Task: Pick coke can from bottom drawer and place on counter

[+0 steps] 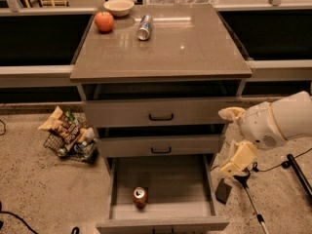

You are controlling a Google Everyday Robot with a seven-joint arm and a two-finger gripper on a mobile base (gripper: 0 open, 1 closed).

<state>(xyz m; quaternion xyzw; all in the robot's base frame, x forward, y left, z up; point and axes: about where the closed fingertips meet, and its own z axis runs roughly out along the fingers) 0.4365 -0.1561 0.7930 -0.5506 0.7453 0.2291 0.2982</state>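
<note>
The coke can [140, 197] stands upright near the front of the open bottom drawer [195, 209]. It is red with a silver top. The counter [195, 48] is the glossy grey-brown top of the cabinet. My gripper [230, 138] is at the right side of the cabinet, level with the middle drawer, on the white arm coming in from the right edge. Its two cream fingers [237, 159] are spread apart with nothing between them. It is well above and to the right of the can.
On the counter's back left are a red apple [104, 21], a white bowl [119, 6] and a silver-blue can [144, 27] lying on its side. A wire basket of snack bags [68, 136] sits on the floor at left. A black box [223, 191], cables and a stand leg [298, 173] lie at right.
</note>
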